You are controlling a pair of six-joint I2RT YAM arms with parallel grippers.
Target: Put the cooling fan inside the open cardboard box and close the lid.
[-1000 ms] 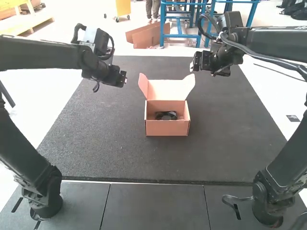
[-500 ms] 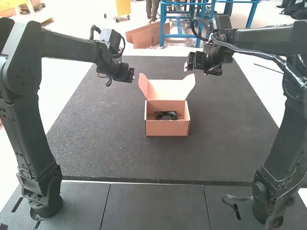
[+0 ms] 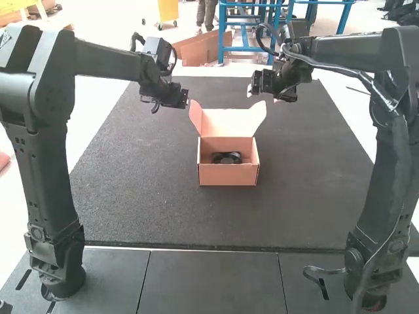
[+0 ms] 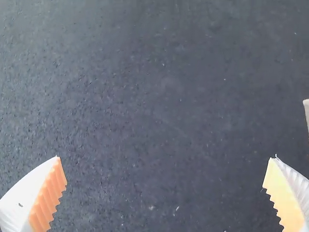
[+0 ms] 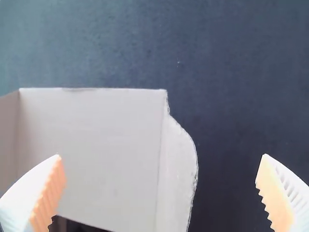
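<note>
While the cardboard box (image 3: 228,167) sits open on the dark mat (image 3: 131,170) that covers the bench, both arms hang in the air at the far side of it, one at each end of its raised lid (image 3: 229,121).

The left tool (image 3: 173,99) hovers just beside the lid's left corner, at about the height of the lid's top edge. Its white ribbed fingers (image 4: 46,193) with orange pads are spread wide apart, with nothing between them. Beneath this tool lies bare mat, and a thin sliver of cardboard edge shows next to one finger.

The right tool (image 3: 260,83) hovers just above and beyond the lid's right corner. Its fingers (image 5: 43,193) are also spread wide and hold nothing. Directly under this tool stands the lid's plain inner face, upright, with its rounded side flap (image 5: 176,169) nearest the middle of the gap between the fingers.

The black cooling fan (image 3: 226,157) lies flat on the floor of the box, below both tools and on the near side of the lid, apart from each of them.
</note>
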